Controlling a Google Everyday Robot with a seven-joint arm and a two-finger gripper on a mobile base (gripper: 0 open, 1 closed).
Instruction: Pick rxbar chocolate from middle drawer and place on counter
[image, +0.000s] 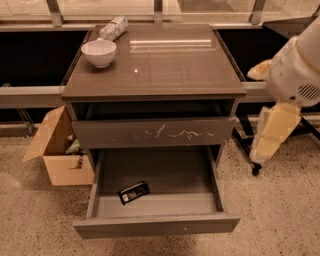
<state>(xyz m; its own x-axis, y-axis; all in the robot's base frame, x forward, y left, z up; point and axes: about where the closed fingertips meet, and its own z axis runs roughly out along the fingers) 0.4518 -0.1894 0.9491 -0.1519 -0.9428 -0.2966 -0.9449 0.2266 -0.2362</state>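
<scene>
The rxbar chocolate (134, 192), a small black bar with white print, lies flat on the floor of the open middle drawer (155, 225), left of centre near the front. The drawer is pulled out low at the front of the cabinet. The counter (165, 65) is the glossy grey-brown top above it. My arm (295, 70) comes in from the right edge. The gripper (260, 152) hangs at its pale lower end, right of the cabinet at about drawer height, apart from the bar.
A white bowl (98, 52) and a pale white-blue tubular packet (114, 27) sit at the counter's back left. A shut scratched drawer front (155, 132) is above the open drawer. An open cardboard box (57, 150) stands on the floor to the left. Dark chair legs (250, 150) stand to the right.
</scene>
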